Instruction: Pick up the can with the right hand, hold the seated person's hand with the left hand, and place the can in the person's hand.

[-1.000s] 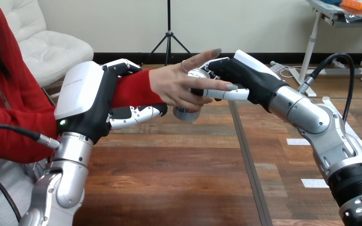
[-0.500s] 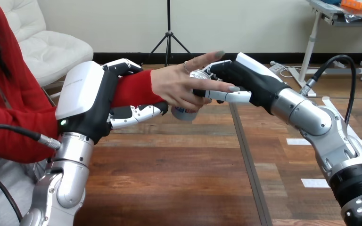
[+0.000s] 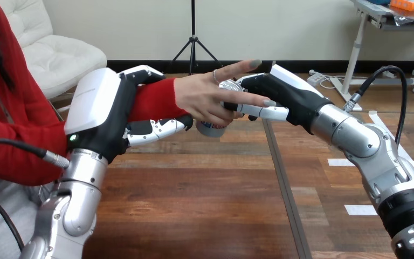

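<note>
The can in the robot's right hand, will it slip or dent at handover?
Likely light, thin-walled metal, so the can may dent under a hard squeeze. Its smooth side could slip: the person's hand has outstretched fingers.

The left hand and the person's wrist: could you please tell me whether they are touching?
Touching. The head view shows the left hand with fingers and thumb curled round the person's wrist.

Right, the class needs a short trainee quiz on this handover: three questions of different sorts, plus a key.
1. True or false: the can stands on the table.
2. Which robot hand is curled round the person's red-sleeved forearm?
3. Fill in: the can is gripped by the right hand and also touched by the ____.
Key: 1 false, it is held above the floor; 2 left hand; 3 person's hand.
</note>
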Robot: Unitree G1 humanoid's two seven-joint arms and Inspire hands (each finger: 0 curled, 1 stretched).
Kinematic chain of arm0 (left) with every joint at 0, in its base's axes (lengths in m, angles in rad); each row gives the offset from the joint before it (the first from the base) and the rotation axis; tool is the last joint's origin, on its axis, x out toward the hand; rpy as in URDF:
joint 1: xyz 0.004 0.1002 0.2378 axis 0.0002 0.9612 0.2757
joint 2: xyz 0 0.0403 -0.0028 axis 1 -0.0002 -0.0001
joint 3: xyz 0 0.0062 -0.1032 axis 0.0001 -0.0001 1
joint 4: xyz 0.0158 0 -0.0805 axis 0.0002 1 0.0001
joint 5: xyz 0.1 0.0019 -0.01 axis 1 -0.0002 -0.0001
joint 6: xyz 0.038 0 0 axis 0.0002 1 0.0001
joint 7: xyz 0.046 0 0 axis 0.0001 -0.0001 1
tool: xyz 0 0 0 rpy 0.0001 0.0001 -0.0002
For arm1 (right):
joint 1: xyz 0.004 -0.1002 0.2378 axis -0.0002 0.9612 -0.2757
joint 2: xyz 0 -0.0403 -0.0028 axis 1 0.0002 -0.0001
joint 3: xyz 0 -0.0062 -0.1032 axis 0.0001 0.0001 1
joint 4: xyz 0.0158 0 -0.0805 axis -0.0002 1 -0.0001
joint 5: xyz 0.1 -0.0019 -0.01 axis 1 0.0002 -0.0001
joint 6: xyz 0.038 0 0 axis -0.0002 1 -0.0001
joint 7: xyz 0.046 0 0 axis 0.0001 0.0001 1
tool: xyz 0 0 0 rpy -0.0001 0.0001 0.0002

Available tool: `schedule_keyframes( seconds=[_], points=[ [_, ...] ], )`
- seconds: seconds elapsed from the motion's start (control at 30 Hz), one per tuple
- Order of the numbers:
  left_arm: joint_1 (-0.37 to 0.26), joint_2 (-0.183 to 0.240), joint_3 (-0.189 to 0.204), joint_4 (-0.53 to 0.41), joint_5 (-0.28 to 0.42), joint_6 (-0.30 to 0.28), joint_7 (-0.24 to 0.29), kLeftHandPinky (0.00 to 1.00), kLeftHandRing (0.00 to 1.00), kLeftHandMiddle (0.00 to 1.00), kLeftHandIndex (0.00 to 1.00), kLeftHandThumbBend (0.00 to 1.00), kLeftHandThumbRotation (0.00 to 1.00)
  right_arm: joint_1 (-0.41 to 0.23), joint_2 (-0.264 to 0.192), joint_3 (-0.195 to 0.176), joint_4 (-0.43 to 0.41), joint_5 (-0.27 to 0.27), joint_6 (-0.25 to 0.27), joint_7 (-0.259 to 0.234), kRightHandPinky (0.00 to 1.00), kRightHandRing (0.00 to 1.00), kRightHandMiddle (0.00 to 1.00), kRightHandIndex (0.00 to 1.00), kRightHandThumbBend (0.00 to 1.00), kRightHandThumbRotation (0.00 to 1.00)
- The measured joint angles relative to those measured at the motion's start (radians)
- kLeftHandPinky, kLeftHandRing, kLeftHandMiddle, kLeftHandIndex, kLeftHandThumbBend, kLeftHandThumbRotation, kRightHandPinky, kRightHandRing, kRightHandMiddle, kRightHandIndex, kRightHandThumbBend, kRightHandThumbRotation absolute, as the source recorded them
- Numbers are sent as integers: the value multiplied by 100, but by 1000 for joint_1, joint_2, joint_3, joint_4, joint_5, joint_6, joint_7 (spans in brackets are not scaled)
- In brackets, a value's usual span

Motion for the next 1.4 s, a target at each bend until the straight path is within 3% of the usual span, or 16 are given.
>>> schedule_keyframes(
  seconds=[0.27, 0.53, 1.1, 1.4],
  points=[
    [-4, 14, 5, -39, -8, 10, -68, 64, 72, 74, 69, 83, 38, 0, -10, 2, 4, 0, -4, 13, 66, 68, 70, 72, 80, 99],
    [-14, 25, 4, -69, -23, 13, -119, 63, 71, 75, 69, 92, 35, 0, -14, 2, 15, 1, -22, 27, 70, 71, 72, 74, 81, 100],
    [-31, 26, 4, -106, -38, 8, -131, 59, 70, 73, 68, 93, 37, 1, -20, 2, 26, 5, -29, 72, 73, 75, 75, 77, 77, 100],
    [-32, 27, 4, -110, -38, 8, -133, 58, 69, 73, 68, 90, 37, 2, -34, -1, 53, 27, -63, 84, 73, 76, 76, 78, 77, 100]
  ],
)
